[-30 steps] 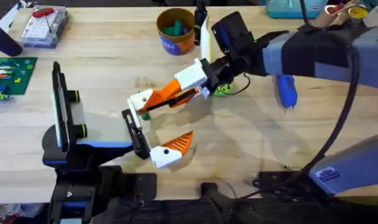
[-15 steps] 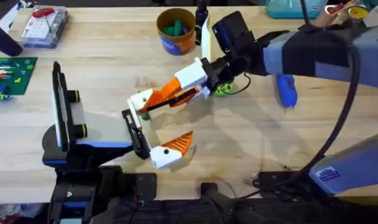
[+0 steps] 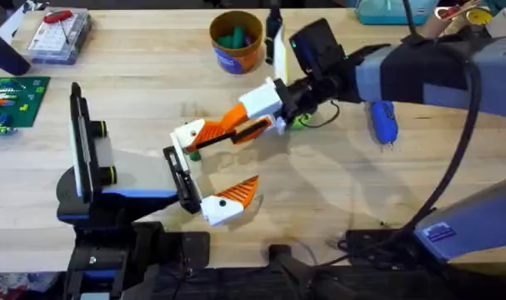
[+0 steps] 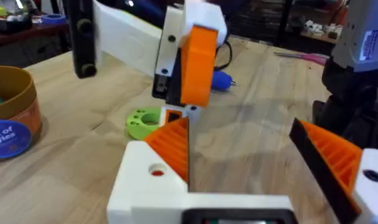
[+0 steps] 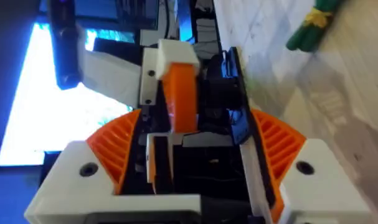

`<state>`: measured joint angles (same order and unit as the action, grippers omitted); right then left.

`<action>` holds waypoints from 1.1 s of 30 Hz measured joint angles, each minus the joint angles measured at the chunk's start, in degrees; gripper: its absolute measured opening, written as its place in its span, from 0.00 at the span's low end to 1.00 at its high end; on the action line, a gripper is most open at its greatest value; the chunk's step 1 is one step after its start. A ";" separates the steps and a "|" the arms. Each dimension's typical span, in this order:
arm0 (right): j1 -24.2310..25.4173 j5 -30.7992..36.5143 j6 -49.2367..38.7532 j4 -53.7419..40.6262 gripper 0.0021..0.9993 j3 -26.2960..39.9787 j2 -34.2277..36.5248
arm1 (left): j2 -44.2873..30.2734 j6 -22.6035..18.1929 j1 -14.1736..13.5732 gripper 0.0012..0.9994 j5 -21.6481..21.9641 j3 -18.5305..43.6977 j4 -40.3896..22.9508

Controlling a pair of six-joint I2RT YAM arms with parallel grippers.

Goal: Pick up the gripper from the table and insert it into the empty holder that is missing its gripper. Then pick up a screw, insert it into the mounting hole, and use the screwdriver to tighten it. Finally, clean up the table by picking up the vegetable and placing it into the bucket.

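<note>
While the right arm reaches across the table (image 3: pixel 136 83) from the right, the right gripper (image 3: pixel 209 133) stands open at the gripper (image 3: pixel 188 135), its orange fingers spread wide apart. That loose piece sits at the far end of the holder (image 3: pixel 180 177), its white base against the black bracket and the dark green vegetable just below. In the left wrist view its white base and orange tip (image 4: pixel 157 168) show low down, with one orange finger (image 4: pixel 198 62) of the right gripper above it.

The holder ends the left arm, so it serves as the left gripper (image 4: pixel 238 127). Its one mounted finger (image 3: pixel 233 198) sits at the near end of the bracket, well apart from the loose piece, so the left gripper stands spread.

The vegetable (image 3: pixel 298 122) lies flat on the table just below the loose piece, partly hidden by it in the overhead view. It shows more fully in the right wrist view.

The bucket (image 3: pixel 236 40) stands upright at the far edge of the table, with a dark green piece inside.

The screwdriver (image 3: pixel 383 121) lies on the table to the right of the vegetable, beside the right forearm.
</note>
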<state>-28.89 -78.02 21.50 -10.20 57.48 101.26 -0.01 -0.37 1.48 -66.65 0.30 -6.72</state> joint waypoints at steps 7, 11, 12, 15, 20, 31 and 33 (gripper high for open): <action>0.80 -0.15 8.29 19.39 1.00 -6.99 0.02 | 0.01 0.02 0.00 0.99 0.00 0.00 -0.02; 0.61 1.01 24.64 51.41 1.00 -10.87 0.13 | 0.01 0.01 0.00 0.99 0.00 0.00 -0.02; 0.72 1.58 29.34 58.35 1.00 -11.80 0.02 | 0.02 0.01 0.00 0.99 0.00 0.00 -0.02; 1.53 3.20 41.72 71.02 1.00 -14.58 -0.31 | 0.02 0.01 0.00 0.99 -0.02 0.00 -0.03; 2.85 4.84 52.53 72.18 1.00 -18.15 0.02 | 0.02 0.02 0.00 0.99 -0.01 0.00 -0.04; 1.60 5.33 59.49 73.49 1.00 -19.06 4.49 | 0.01 0.01 0.00 0.99 0.00 0.00 -0.04; 1.19 5.31 59.97 75.80 1.00 -19.09 4.54 | 0.01 0.01 0.00 0.99 0.00 0.00 -0.04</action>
<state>-27.70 -72.72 81.47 65.61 38.39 105.80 0.00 -0.36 1.48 -66.65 0.30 -6.76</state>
